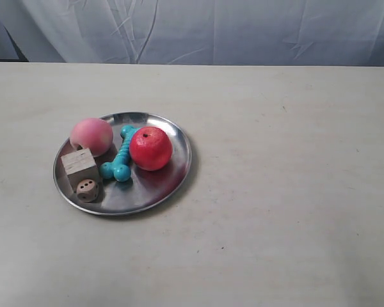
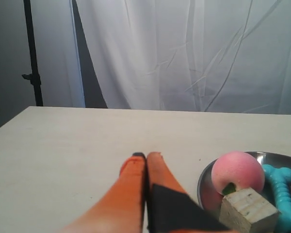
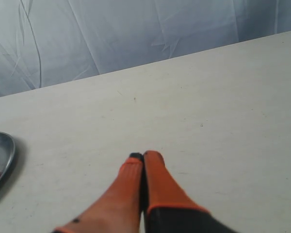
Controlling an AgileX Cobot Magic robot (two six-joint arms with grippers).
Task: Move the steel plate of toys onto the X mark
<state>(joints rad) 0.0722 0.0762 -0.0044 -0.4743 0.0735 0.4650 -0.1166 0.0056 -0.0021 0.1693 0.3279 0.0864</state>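
Observation:
The steel plate lies left of centre on the table. It holds a pink peach, a red apple, a teal bone toy, a pale wooden cube and a small die. A tiny dark speck on the table nearer the front may be the X mark; it is too small to tell. Neither arm shows in the exterior view. My left gripper is shut and empty, beside the plate and the peach. My right gripper is shut and empty, well apart from the plate's rim.
A white cloth backdrop hangs behind the table's far edge. A dark stand is off the table's far corner in the left wrist view. The pale tabletop stretches right of the plate.

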